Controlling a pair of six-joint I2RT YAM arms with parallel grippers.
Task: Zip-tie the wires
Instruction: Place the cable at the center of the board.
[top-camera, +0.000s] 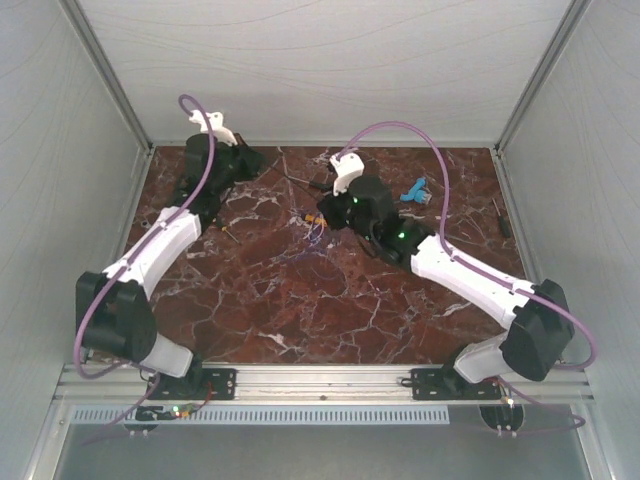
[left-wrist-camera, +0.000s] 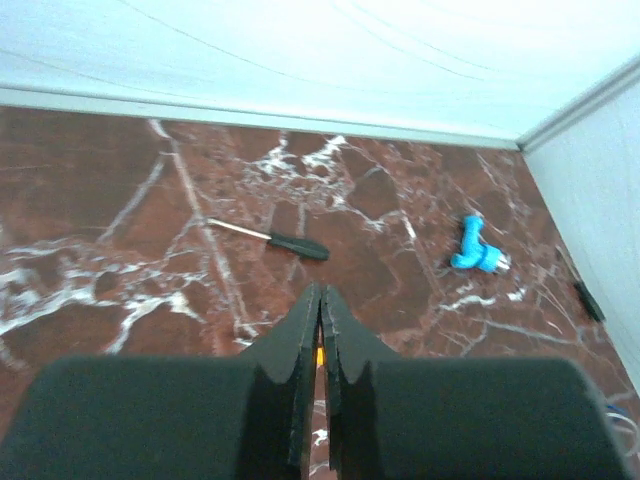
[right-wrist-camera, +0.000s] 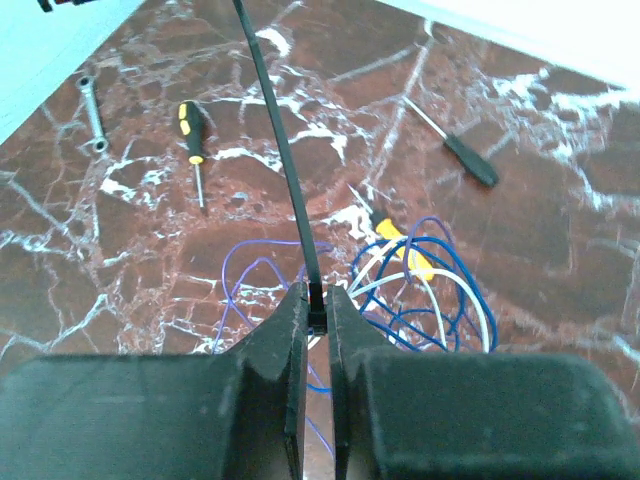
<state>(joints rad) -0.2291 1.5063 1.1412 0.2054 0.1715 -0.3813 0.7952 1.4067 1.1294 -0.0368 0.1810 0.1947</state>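
Wires (right-wrist-camera: 450, 300), thin blue and white loops, lie on the marbled table (right-wrist-camera: 560, 230) at about two o'clock from the right claw (right-wrist-camera: 316, 300) in its wrist view, just beyond the fingertips. That claw is clamped on a black zip tie (right-wrist-camera: 280, 150) that rises toward twelve. The left claw (left-wrist-camera: 319, 297) is pressed together. Beyond it a black-handled screwdriver (left-wrist-camera: 285, 242) lies at eleven o'clock and a blue piece (left-wrist-camera: 472, 246) at two.

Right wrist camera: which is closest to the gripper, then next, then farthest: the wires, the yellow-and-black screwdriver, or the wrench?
1. wires, just right of the right gripper.
2. yellow-and-black screwdriver, up left.
3. wrench, farther left still.
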